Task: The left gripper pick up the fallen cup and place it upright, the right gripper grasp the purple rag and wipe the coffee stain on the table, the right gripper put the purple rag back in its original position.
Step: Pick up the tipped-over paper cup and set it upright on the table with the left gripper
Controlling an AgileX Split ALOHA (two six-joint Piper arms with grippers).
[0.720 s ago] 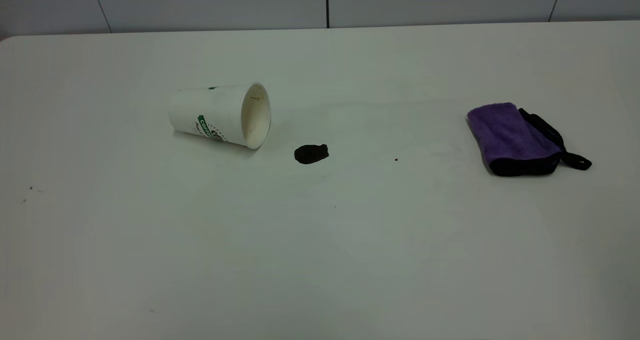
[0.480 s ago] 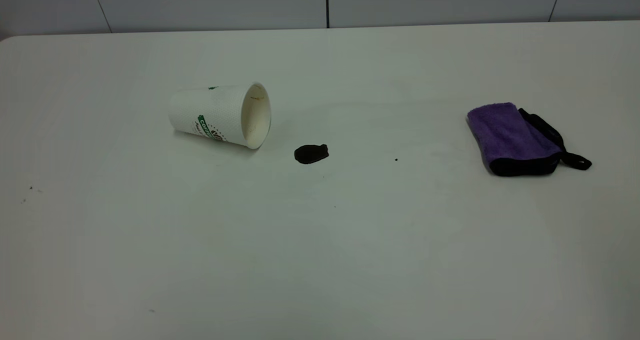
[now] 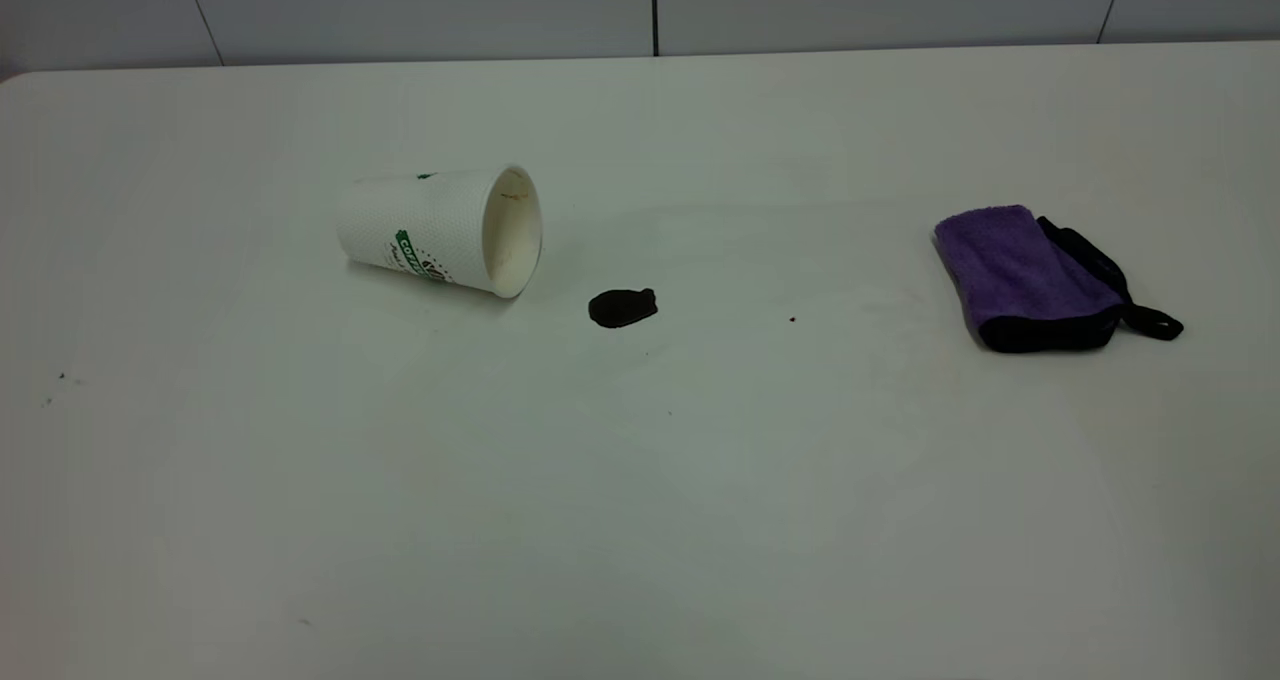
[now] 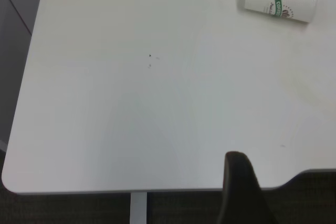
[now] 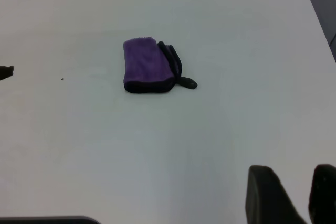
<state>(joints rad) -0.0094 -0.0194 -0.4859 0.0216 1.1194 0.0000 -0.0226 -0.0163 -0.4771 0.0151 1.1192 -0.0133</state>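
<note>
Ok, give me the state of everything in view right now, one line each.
fallen cup: on its side, mouth toward the stain.
coffee stain: unwiped, beside the cup mouth.
purple rag: folded, lying flat, untouched.
left gripper: over the near table edge, holding nothing.
right gripper: short of the rag, fingers apart, empty.

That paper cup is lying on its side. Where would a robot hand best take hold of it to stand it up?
Probably around the middle of the cup, coming down from above with one finger on each side of the round wall. It lies with its open mouth toward the coffee stain, so the ribbed wall is exposed, and gripping there avoids the thin rim.
</note>
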